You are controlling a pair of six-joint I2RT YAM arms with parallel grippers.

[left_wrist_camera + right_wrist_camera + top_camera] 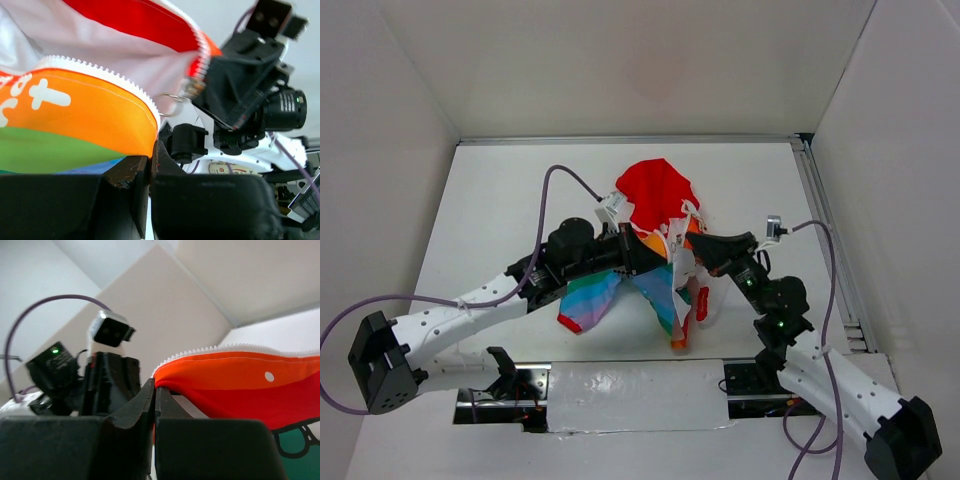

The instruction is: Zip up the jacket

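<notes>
Left tool (151,164) and right tool (154,392) both clamp the small red-hooded rainbow fabric jacket (655,195); pull unevenly and you lose an edge.

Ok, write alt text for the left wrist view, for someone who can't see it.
The left gripper pinches the orange striped edge of the jacket, lined with white zipper teeth. Just beyond, the right gripper holds the other edge beside a small metal ring, with red and white fabric above.
</notes>
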